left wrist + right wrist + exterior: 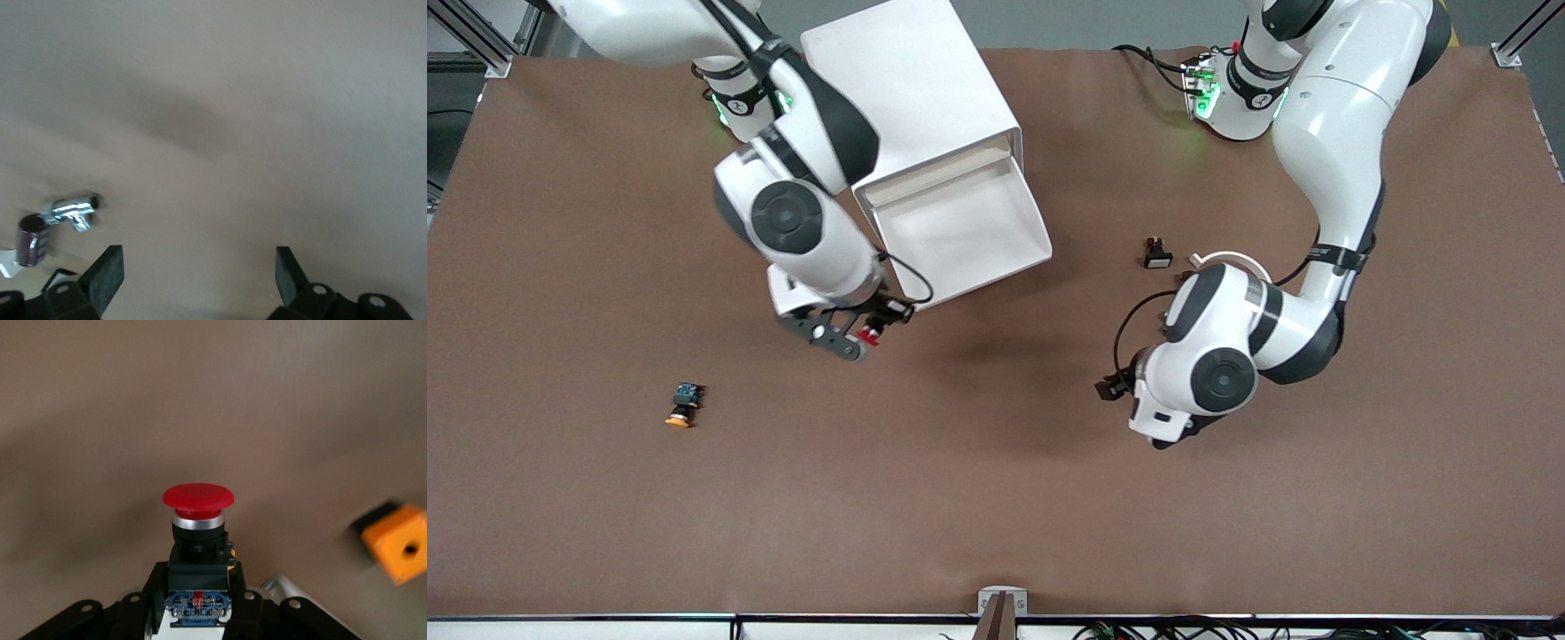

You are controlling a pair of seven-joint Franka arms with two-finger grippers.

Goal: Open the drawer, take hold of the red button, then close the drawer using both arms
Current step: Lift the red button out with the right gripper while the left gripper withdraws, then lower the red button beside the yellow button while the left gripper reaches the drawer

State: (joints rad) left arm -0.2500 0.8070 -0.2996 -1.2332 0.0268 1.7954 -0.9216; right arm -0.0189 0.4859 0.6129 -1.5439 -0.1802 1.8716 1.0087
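My right gripper (852, 338) is shut on the button (866, 335) and holds it above the bare table, just off the drawer's front corner. In the right wrist view the button (198, 497) shows its red cap, black body and blue back between my right gripper's (199, 590) fingers. The drawer (1009, 258) stands pulled out of the white cabinet (907, 80); its tray looks empty. My left gripper (1110, 388) hangs open and empty over bare table toward the left arm's end. In the left wrist view my left gripper (198, 277) has nothing between its spread fingers.
A yellow-orange-capped button (683, 406) lies on the table toward the right arm's end. A small black and white part (1157, 254) lies beside the left arm. An orange cube with a hole (400, 545) shows in the right wrist view. A small metal piece (70, 212) lies near my left gripper.
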